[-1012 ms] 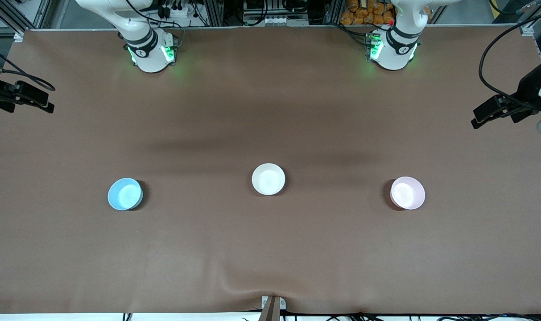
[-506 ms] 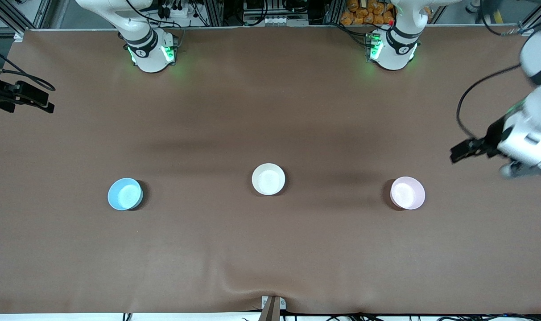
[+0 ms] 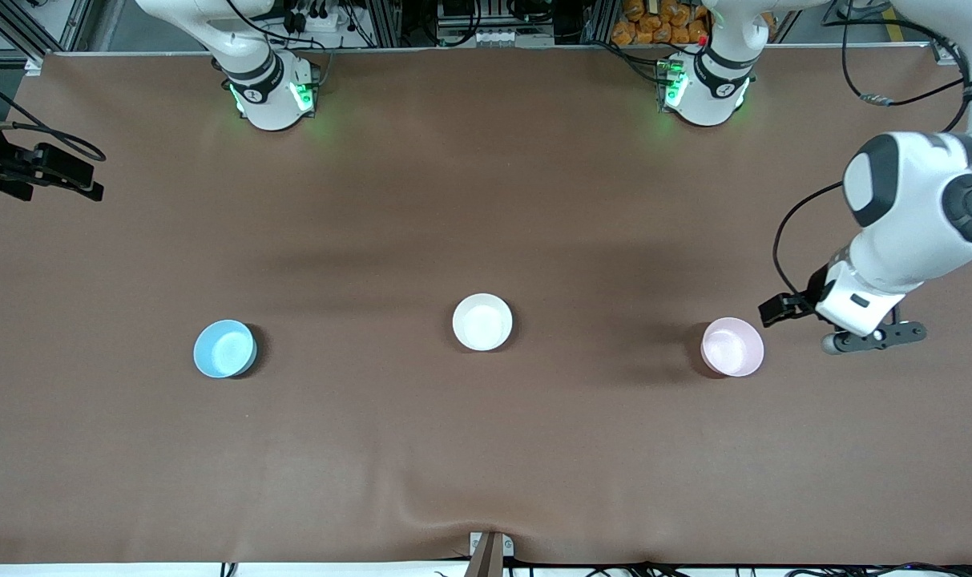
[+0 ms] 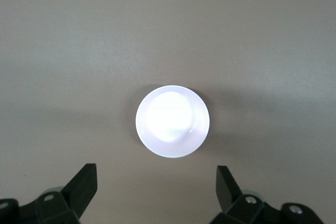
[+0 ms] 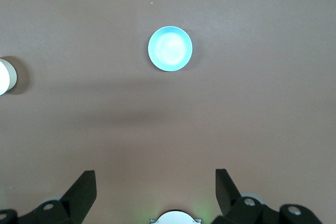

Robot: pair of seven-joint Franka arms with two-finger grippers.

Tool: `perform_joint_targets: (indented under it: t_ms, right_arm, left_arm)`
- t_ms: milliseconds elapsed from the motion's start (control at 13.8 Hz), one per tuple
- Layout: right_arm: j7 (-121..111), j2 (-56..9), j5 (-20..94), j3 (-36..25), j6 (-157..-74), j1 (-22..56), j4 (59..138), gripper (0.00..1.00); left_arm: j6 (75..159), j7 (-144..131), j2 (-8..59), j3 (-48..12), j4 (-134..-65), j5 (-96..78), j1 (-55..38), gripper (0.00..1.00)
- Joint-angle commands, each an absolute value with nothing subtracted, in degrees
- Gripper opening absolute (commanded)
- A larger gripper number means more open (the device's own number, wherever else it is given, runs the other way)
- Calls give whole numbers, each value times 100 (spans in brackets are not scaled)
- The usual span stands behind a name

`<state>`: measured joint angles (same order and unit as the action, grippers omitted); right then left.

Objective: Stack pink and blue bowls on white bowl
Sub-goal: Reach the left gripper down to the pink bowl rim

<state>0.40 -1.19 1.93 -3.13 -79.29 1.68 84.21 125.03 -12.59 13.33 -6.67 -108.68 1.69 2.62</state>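
Three bowls well apart on brown table (image 3: 486,449); both grippers spread, left gripper (image 4: 156,187) above pink bowl (image 3: 732,346).

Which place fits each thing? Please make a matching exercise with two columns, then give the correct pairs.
Things:
1. pink bowl
2. blue bowl
3. white bowl
4. left gripper

Places or states:
A. between the two other bowls
B. toward the right arm's end of the table
C. open, in the air beside the pink bowl
D. toward the left arm's end of the table

Pairs: 1-D, 2-B, 3-A, 4-C
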Motion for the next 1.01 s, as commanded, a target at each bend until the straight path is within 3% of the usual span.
perform_joint_targets:
  t_ms: [0,578,795,940]
  right_arm:
    - [114,-97,246,-308,-7893,193,8367,100]
    - [105,-97,246,-308,-8007,299,8358,100]
    - [105,-97,246,-308,-8024,290,8358,100]
    - [114,-97,246,-308,-8042,299,8358,100]
  left_arm:
    - [13059,-916,1668,-694,-10969,264,334,100]
    - [14150,-712,2829,-686,-10863,255,633,100]
    - [14221,-712,2988,-677,-10872,246,729,83]
    - [14221,-712,3049,-677,-10881,246,774,78]
